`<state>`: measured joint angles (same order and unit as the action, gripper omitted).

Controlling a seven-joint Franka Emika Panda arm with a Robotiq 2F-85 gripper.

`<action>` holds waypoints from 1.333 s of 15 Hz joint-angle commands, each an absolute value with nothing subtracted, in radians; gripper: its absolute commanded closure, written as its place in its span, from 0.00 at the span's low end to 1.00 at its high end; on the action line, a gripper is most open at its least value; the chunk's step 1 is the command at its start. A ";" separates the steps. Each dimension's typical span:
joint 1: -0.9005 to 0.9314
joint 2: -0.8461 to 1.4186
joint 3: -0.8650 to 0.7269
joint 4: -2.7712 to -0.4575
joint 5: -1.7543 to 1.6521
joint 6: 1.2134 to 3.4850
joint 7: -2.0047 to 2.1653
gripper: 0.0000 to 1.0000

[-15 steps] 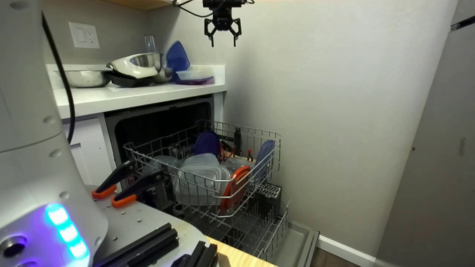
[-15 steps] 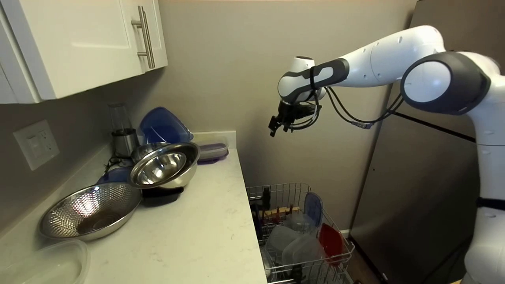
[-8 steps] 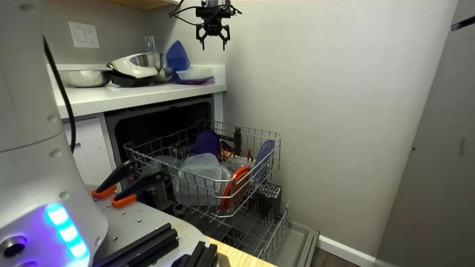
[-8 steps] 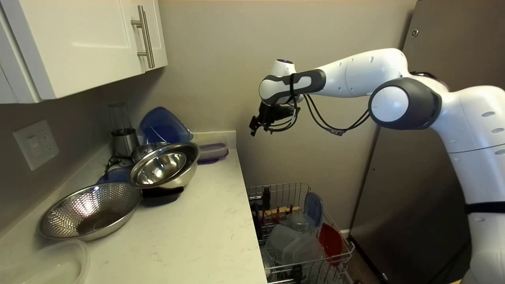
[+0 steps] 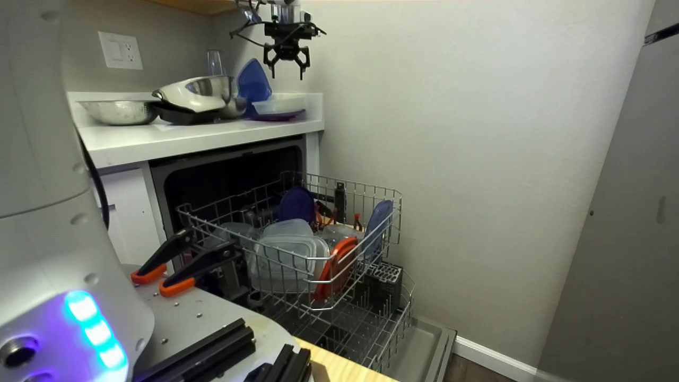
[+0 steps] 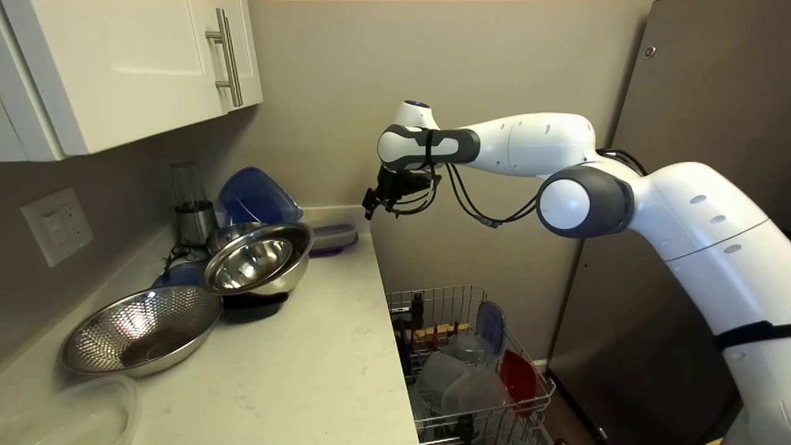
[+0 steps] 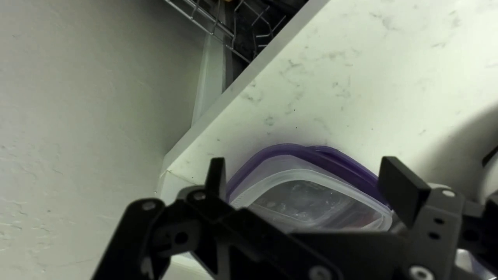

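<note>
Below the gripper (image 5: pixel 287 75): clear container (image 7: pixel 307 198), standing at the end of the worktop (image 6: pixel 296 371), a purple lid (image 7: pixel 286 149) showing from under it. Gripper hangs in the air, fingers (image 7: pixel 400 190) spread wide, tips pointing down, a gap between them and the container; in the wrist view the container's corner shows between the two.

Near the gripper on one side, pale wall (image 5: pixel 477 159). Close by on the worktop side, a large blue lid (image 6: pixel 256 198), standing tilted. Farther from the gripper, stacked steel bowls (image 6: pixel 262 262), tipped, over a black piece (image 6: pixel 253 309); behind them a blender (image 6: pixel 196 224) with a clear top. Farther still, a perforated steel bowl (image 6: pixel 133 327). Farthest along the worktop from the gripper, a translucent tub (image 6: pixel 80 414), cut by the frame edge.

Well below the gripper, lower than the worktop: dishwasher rack (image 5: pixel 318 259). In it, cloudy tubs (image 5: pixel 292 252), a red-orange lid (image 5: pixel 335 273) and a smaller blue lid (image 5: pixel 377 225), upright near the rim.
</note>
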<state>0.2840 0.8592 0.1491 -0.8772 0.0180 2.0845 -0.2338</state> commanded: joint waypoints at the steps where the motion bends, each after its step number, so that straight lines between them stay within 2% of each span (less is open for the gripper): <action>1: 0.287 0.872 0.149 -0.857 0.018 2.079 -0.234 0.00; 11: 0.287 0.888 0.149 -0.829 0.018 2.076 -0.234 0.00; 20: 0.207 0.946 0.309 -0.789 0.154 1.956 -0.544 0.00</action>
<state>0.2467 0.9264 0.2556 -0.8216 0.1074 2.0213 -0.4409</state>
